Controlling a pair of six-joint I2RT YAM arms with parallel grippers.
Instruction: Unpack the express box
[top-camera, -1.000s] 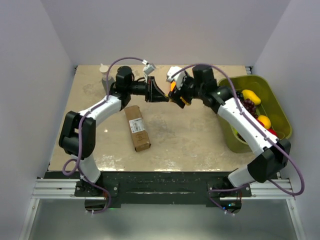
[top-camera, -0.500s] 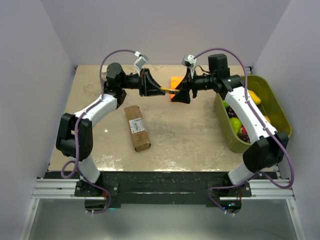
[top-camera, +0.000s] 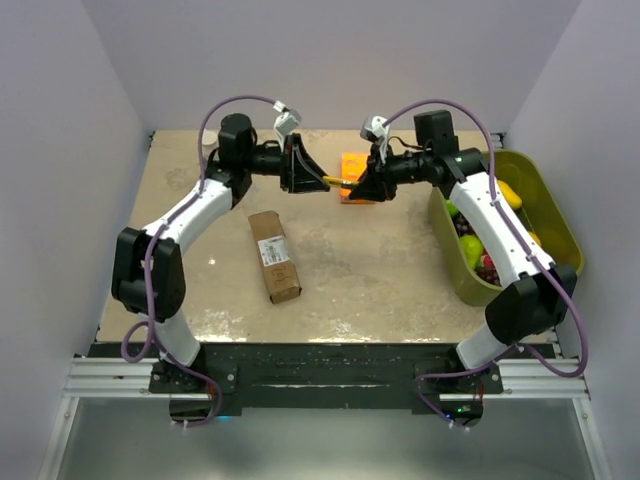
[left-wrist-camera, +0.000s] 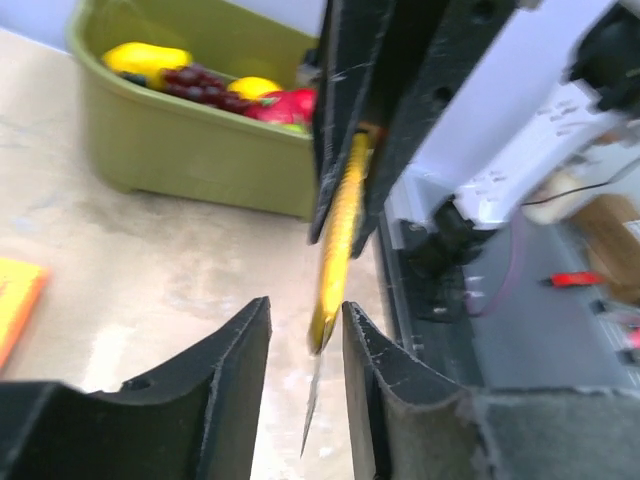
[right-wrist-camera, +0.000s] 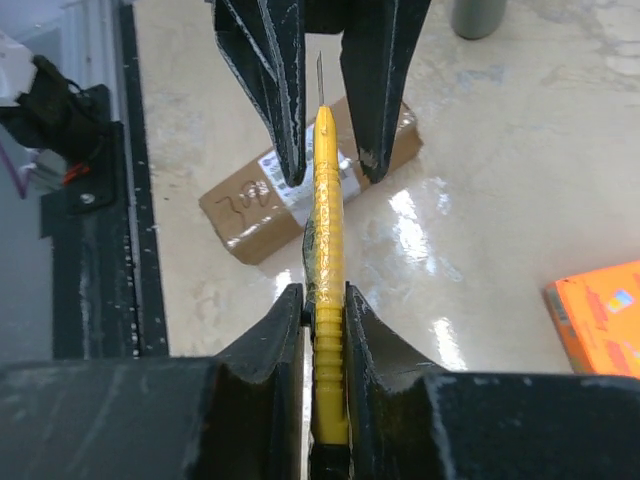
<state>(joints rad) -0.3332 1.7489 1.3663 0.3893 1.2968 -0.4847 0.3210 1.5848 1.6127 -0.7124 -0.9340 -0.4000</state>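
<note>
The express box (top-camera: 273, 256), a brown carton with a white label, lies on the table left of centre, also seen in the right wrist view (right-wrist-camera: 240, 215). Above the table's far middle both arms meet tip to tip. A yellow utility knife (top-camera: 336, 183) spans between them. My right gripper (right-wrist-camera: 323, 295) is shut on the knife's ribbed handle (right-wrist-camera: 325, 220). My left gripper (left-wrist-camera: 305, 310) is open, its fingers (right-wrist-camera: 280, 90) standing either side of the blade end (left-wrist-camera: 340, 230) without clamping it.
A flat orange box (top-camera: 352, 162) lies just behind the grippers. An olive green bin (top-camera: 555, 225) with fruit stands at the right edge, beside the right arm. White walls enclose the table on three sides.
The right jaws have shut on the knife's handle. The left jaws have spread open off the knife. Both arms have stayed tip to tip.
</note>
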